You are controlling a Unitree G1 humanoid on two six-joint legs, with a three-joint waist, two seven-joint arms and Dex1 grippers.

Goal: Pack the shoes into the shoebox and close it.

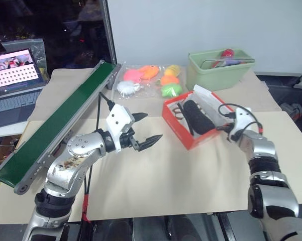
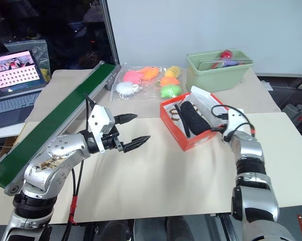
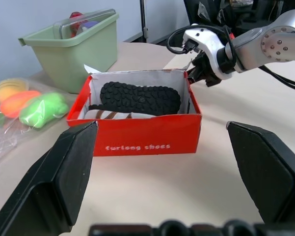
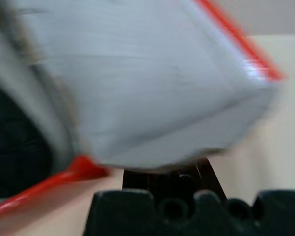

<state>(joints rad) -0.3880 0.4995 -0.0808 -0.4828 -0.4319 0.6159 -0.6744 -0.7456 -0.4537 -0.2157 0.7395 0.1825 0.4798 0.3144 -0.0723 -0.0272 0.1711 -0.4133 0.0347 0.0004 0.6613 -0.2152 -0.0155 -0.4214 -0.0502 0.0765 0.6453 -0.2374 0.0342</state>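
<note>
Right of centre, the shoes lie inside the shoebox; the right claw, pressed together, sits against its open lid, farther away than the spread left claw.

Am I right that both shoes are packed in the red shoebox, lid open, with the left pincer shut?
Not quite: the left pincer is open, as the left eye view shows. The shoes do lie in the shoebox, lid open.

We find bare table at lower centre; shoebox, green bin and conveyor obstruct the rest.
</note>
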